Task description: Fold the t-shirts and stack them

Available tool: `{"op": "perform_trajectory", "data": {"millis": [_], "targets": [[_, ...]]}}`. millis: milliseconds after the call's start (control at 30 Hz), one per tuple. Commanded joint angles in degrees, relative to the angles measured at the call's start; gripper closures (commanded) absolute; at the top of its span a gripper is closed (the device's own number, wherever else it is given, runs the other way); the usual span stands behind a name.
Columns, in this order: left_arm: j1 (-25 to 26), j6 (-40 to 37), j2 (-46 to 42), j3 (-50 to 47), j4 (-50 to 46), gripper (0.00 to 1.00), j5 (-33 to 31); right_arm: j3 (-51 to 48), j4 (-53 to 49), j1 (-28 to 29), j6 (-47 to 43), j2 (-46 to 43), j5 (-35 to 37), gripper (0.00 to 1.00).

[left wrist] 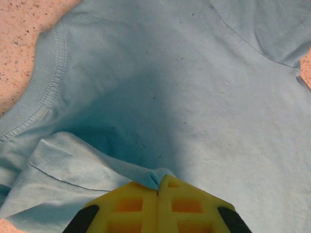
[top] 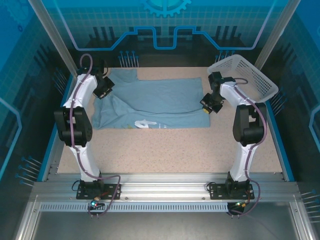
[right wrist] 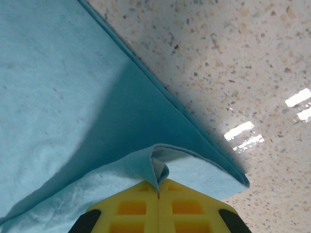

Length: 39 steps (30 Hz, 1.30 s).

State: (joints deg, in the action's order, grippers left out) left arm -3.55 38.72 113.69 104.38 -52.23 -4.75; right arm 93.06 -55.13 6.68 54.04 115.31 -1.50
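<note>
Your left gripper [left wrist: 157,187] was pressed fully shut, the yellow fingers meeting with a small pinch of the t-shirt [left wrist: 194,97] nipped between the tips; ahead of those fingers the light blue cloth spread flat; up to their left ran the ribbed collar [left wrist: 41,87], with the speckled table [left wrist: 19,29] past it; just left of the tips a folded flap [left wrist: 73,165] lay doubled over the layer beneath.

Your right gripper [right wrist: 158,187] was closed just as tight, and you had a gathered fold of the shirt's edge caught between its tips; ahead and left of those fingers the cloth lay smooth; to their right the hem [right wrist: 160,94] ran diagonally away, and beyond it there was bare tabletop with bright glints of light on it.

From above, the shirt lay spread between your two grippers, one down at each end of it; a scrap of white print [top: 145,123] showed at the shirt's near edge, nearer you than either pair of fingers; the white lattice basket [top: 250,75] sat beyond the right fingers and to their right.
</note>
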Motion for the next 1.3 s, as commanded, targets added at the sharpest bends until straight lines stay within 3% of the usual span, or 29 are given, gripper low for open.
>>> {"op": "perform_trajectory", "data": {"millis": [0,567,600,700,767,833,967,1100,1167,1267], "targets": [[-0.91,-1.32,0.74,2.71,-1.39,1.00,-2.33,2.77,-2.21,-0.88,0.83,1.89,1.56,1.00],[-1.99,-1.41,7.68,10.58,-1.42,1.00,-0.96,11.65,-2.19,-1.53,1.04,9.89,0.42,1.00],[-2.07,-1.50,8.55,11.52,-2.16,0.93,-0.63,12.17,-1.66,-1.61,0.39,10.62,-1.08,0.95],[-2.30,-1.28,8.83,13.01,-4.59,0.43,-1.00,13.58,-1.27,-1.52,-2.43,10.10,-1.93,0.60],[-2.33,-1.36,6.52,11.67,-5.96,0.33,-2.33,12.60,-0.89,-1.49,-4.31,7.10,-0.98,0.46],[-2.79,-0.32,1.54,6.11,-6.57,0.30,-2.99,9.55,-0.85,-1.61,-5.79,3.04,0.05,0.38],[-6.59,6.43,-10.67,-13.77,-4.75,0.33,0.40,-2.60,1.87,-1.88,-6.95,-5.73,-1.35,0.37],[-15.37,17.13,-20.88,-36.36,6.36,0.38,11.20,-17.61,10.48,-2.51,-6.84,-12.94,-8.34,0.39],[-18.70,22.12,-22.37,-42.13,11.89,0.38,15.45,-22.32,15.62,-2.71,-7.28,-14.14,-11.86,0.39],[-19.30,26.29,-22.06,-43.74,15.52,0.38,16.20,-25.62,18.82,-3.48,-7.79,-13.70,-13.86,0.40]]}}
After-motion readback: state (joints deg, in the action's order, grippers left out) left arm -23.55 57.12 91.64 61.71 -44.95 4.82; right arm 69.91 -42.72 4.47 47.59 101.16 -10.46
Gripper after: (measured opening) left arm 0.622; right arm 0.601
